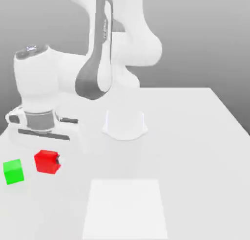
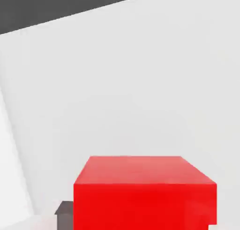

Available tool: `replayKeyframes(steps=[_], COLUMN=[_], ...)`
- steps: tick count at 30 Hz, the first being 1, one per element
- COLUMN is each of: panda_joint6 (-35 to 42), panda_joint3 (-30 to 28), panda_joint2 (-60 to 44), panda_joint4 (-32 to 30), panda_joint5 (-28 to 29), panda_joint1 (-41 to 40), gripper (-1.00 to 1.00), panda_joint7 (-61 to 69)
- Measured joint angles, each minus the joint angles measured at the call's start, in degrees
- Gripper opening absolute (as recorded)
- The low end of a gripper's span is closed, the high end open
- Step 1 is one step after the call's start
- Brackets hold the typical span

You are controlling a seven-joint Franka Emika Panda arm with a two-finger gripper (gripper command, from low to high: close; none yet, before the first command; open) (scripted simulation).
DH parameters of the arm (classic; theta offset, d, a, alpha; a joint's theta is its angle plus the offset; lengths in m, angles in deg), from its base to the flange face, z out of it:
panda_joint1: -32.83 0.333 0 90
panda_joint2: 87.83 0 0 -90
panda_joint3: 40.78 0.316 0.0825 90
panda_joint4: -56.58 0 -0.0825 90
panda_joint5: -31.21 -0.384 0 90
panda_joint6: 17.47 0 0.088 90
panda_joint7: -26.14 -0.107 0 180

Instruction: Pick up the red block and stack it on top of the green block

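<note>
The red block point(image 1: 46, 162) is near the exterior view's left edge of the white table, directly under the arm's white hand. My gripper point(image 1: 47, 161) is shut on it, and a dark fingertip point(image 1: 58, 161) shows against the block's right face. In the hand view the red block point(image 2: 145, 196) sits very close between the fingers, with one dark fingertip point(image 2: 63, 210) at its side. The green block point(image 1: 13, 171) rests on the table just beside the red one, toward the exterior view's left, with a small gap between them. I cannot tell whether the red block is off the table.
The arm's round white base point(image 1: 124, 125) stands at the middle of the table point(image 1: 195, 151). A paler square patch point(image 1: 126, 207) lies on the table's front part. The table's left edge runs close to the green block.
</note>
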Motion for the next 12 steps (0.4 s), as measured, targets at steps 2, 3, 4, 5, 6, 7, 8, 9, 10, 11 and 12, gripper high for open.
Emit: replayKeyframes(steps=[2,3,4,5,6,7,8,9,10,11,12], panda_joint6=[1.58,1.09,-0.03,-1.48,-3.08,-4.78,-6.52,-7.42,-7.42,-7.42,-7.42], panda_joint3=[-2.94,-3.23,-2.74,-2.18,-1.47,-0.51,0.65,1.26,1.26,1.26,1.26], panda_joint2=[-0.9,-2.1,-3.7,-5.5,-7.42,-9.4,-11.42,-12.44,-12.44,-12.44,-12.44], panda_joint4=[2.52,3.21,3.61,3.88,4.07,4.22,4.35,4.41,4.41,4.41,4.41], panda_joint5=[-0.07,-0.91,-2.11,-3.59,-5.22,-6.88,-8.47,-9.29,-9.29,-9.29,-9.29], panda_joint1=[-5.21,-7.11,-7.01,-7.21,-7.63,-8.28,-9.15,-9.61,-9.61,-9.61,-9.61], gripper=[-1.0,-1.0,-1.0,-1.0,-1.0,-1.0,-1.0,1.0,1.0,1.0,1.0], panda_joint7=[0.4,1.11,2.03,3.13,4.32,5.52,6.68,7.27,7.27,7.27,7.27])
